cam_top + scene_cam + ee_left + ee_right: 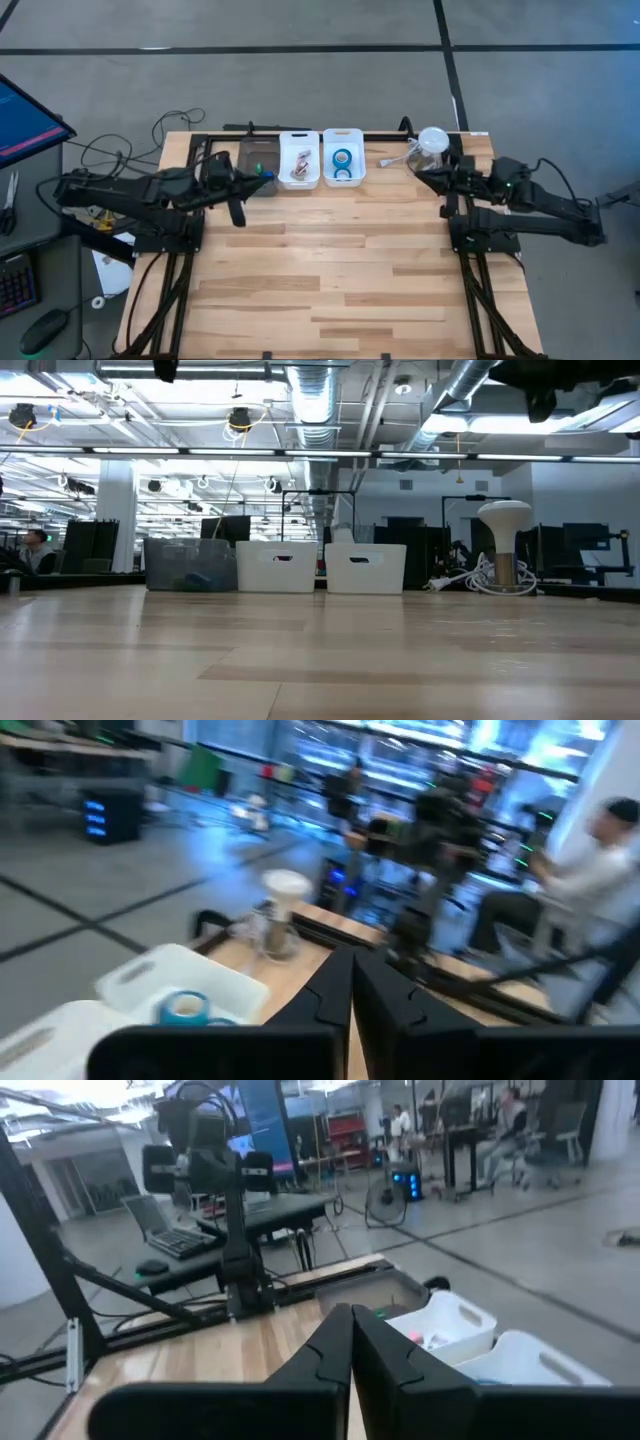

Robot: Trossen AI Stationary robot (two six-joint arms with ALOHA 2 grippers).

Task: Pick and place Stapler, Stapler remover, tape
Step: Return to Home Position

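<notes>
Three bins stand in a row along the table's far edge. The right white bin [343,158] holds bright-blue tape rolls [342,157]; one roll [185,1007] shows in the left wrist view. The middle white bin [299,160] holds small pinkish pieces, which I cannot identify. The dark see-through bin [257,160] holds something blue [200,578]. My left gripper [352,990] is shut and empty, raised near the dark bin [250,182]. My right gripper [352,1345] is shut and empty, raised by the far right corner [422,176].
A white mushroom-shaped stand [432,143] with a coiled cable [470,578] sits at the far right corner. Bare wooden tabletop [330,270] spreads in front of the bins. People sit at desks beyond the table [590,860].
</notes>
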